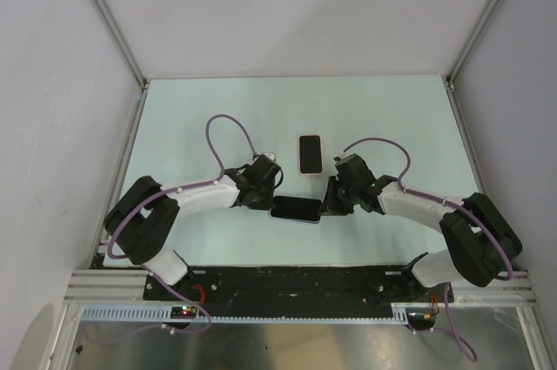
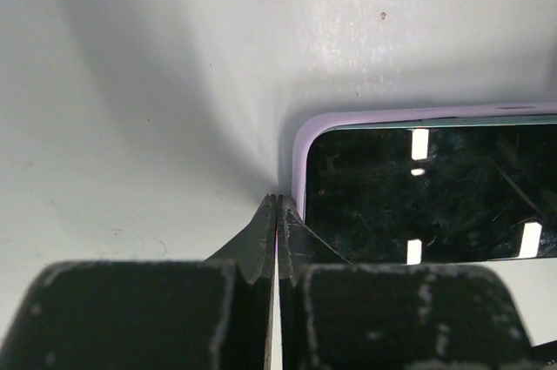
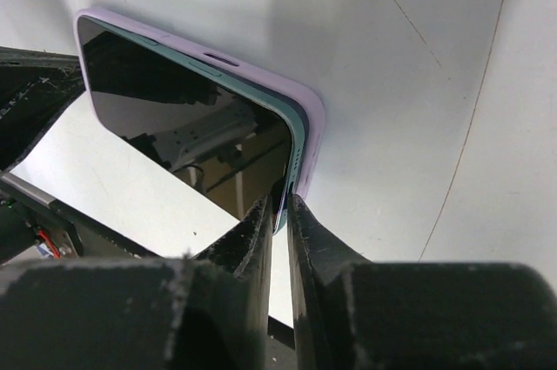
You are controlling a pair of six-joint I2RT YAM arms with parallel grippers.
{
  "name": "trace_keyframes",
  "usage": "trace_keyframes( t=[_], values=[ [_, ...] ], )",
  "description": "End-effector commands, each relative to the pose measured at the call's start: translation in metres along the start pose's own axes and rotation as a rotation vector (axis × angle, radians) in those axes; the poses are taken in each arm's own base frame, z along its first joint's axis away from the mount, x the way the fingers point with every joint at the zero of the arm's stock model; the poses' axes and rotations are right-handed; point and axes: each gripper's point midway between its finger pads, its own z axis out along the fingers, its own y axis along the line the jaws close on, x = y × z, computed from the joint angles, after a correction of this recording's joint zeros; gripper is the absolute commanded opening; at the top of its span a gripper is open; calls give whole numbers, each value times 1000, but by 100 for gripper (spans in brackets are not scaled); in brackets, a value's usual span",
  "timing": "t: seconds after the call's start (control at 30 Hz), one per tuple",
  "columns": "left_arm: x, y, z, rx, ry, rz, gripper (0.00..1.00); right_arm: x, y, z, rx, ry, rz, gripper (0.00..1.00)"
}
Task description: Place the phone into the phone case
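A teal phone (image 1: pixel 296 209) with a dark screen lies between my two grippers, partly seated in a lilac phone case (image 2: pixel 300 152). In the left wrist view the screen (image 2: pixel 426 205) fills the right side. My left gripper (image 2: pixel 277 200) is shut at the case's left corner, with a sliver of lilac between its tips; in the top view it (image 1: pixel 270 203) is at the phone's left end. My right gripper (image 3: pixel 280 205) is shut on the phone's (image 3: pixel 174 117) teal right end, where the case (image 3: pixel 309 117) stands slightly off the phone. In the top view it (image 1: pixel 325 209) is at the phone's right end.
A second phone-shaped object with a pink rim (image 1: pixel 310 154) lies just beyond the grippers, mid-table. The pale table (image 1: pixel 218 117) is walled in by white panels on the left, back and right. Purple cables loop above both arms.
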Motion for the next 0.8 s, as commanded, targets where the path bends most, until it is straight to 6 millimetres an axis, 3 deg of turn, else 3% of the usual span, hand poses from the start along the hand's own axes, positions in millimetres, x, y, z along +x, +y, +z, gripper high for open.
trace_keyframes(
  t=[0.0, 0.23, 0.77],
  values=[
    [-5, -6, 2, 23, -13, 2, 0, -7, 2, 3, 40, -31, -21, 14],
    [-3, -6, 3, 23, -7, 4, 0, 0, 4, 9, 69, -19, -50, 7],
    [-1, -11, 6, 46, 5, 2, 0, 18, 5, 30, 142, 12, -114, 3]
  ],
)
